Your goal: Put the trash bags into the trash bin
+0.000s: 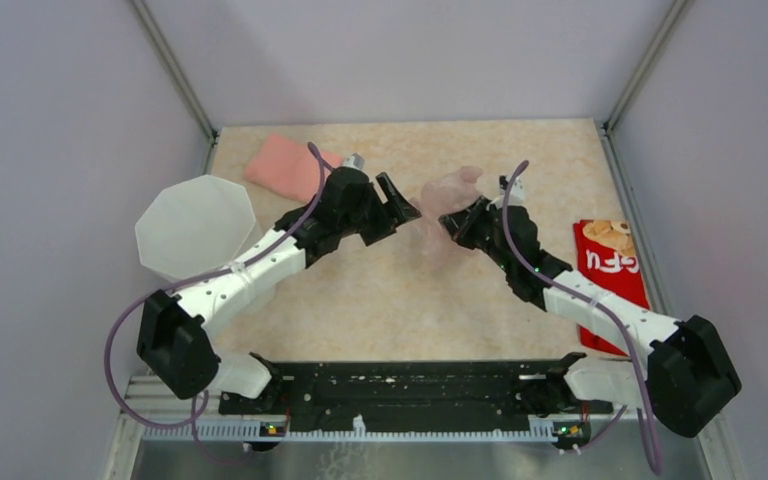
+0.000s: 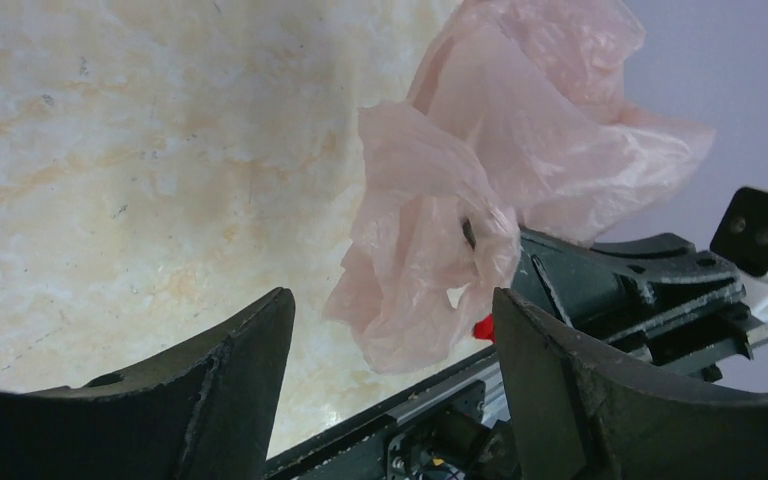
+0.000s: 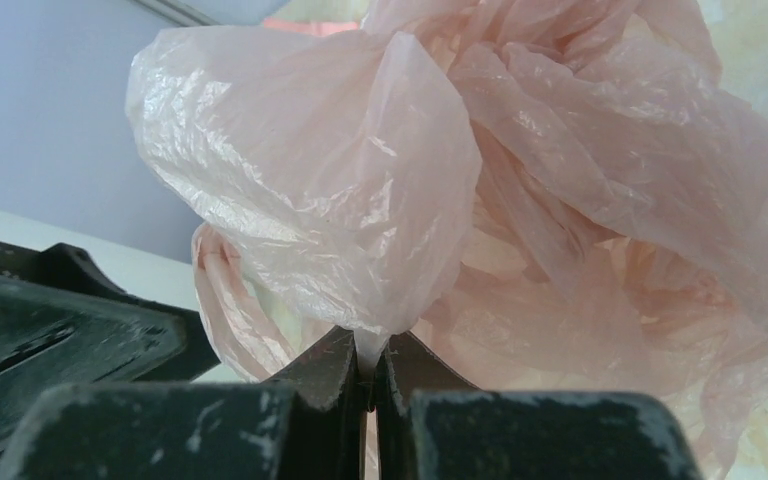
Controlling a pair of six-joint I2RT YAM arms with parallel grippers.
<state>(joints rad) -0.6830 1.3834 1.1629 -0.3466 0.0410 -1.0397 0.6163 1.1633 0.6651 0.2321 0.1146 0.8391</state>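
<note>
The right gripper (image 3: 370,352) is pinched shut on a fold of the trash bag (image 3: 460,180), with thin pale pink film caught between its black fingertips and the rest of the bag billowing up in crinkled, see-through folds. The left gripper (image 2: 392,300) faces it with its two fingers spread wide and nothing between them. The bag hangs just beyond its tips, not touching either finger. From the top camera, both arms reach inward and their grippers meet near the middle of the marbled beige table (image 1: 380,300), with the bunched bag between them. The trash bin (image 1: 195,225), white and translucent with a many-sided rim, stands at the table's left edge, well apart from the bag. A folded salmon-pink cloth (image 1: 285,165) lies behind the left arm. A flat red packet (image 1: 610,275) lies by the right edge, and its white lettering is too small to read.
</note>
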